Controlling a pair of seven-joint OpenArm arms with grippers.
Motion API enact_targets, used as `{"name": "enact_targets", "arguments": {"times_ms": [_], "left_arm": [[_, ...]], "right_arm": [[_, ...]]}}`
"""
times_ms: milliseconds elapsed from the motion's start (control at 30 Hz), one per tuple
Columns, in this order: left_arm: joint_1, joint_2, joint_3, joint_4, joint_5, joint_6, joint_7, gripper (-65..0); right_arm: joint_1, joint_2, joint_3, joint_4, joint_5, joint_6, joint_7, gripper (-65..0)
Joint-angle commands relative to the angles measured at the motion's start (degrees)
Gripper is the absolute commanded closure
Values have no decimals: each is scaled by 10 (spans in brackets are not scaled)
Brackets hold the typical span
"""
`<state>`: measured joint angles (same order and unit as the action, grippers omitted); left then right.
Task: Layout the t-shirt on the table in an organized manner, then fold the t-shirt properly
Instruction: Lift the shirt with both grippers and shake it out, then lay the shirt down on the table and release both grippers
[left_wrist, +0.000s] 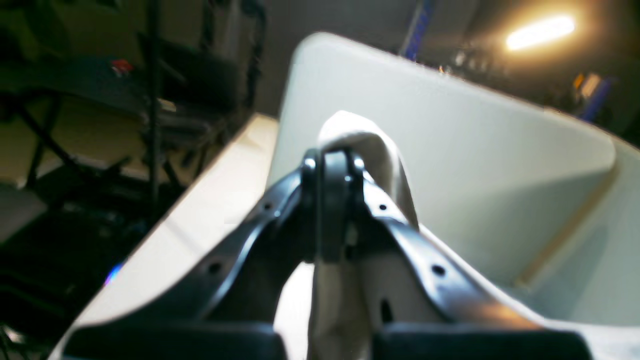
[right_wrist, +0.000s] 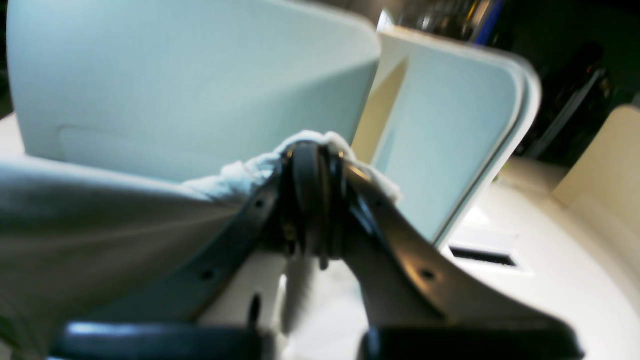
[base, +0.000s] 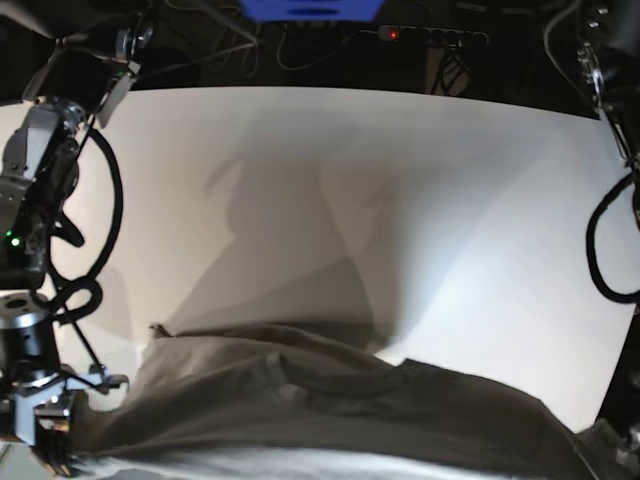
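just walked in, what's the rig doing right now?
Both arms are holding the t-shirt. The left end effector is shut on a bunched bit of the fabric, and the right end effector is shut on another pinch of it. In the base view the shirt hangs close to the camera along the near edge of the white table; it is not laid out flat yet, and no fold has been made.

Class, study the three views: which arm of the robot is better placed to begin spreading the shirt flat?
Neither clearly. The left pincer and the right pincer are each shut on a fold of the light grey-beige cloth t-shirt, held above the matte white table, so both probably move together.
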<state>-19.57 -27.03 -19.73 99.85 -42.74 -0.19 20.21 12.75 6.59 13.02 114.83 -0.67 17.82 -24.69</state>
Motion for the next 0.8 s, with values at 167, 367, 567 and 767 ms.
{"name": "enact_targets", "arguments": {"times_ms": [167,367,567,767], "left_arm": [[-119,-36,5,-19,0,-2,-18,0],[-251,-27,112,-115,0,-2,-22,0],[-338,62,189,-215,4,-2,-22,0],[-365,183,247,-307,5,-2,-28,0]], "right_arm": [[-65,-57,-33,16,6,-4,20,0],[-161,-98,-92,17,4,-4,39,0],[-245,-136,-146,14,4,-4,64,0],[-319,-156,-154,14,4,-4,64,0]]}}
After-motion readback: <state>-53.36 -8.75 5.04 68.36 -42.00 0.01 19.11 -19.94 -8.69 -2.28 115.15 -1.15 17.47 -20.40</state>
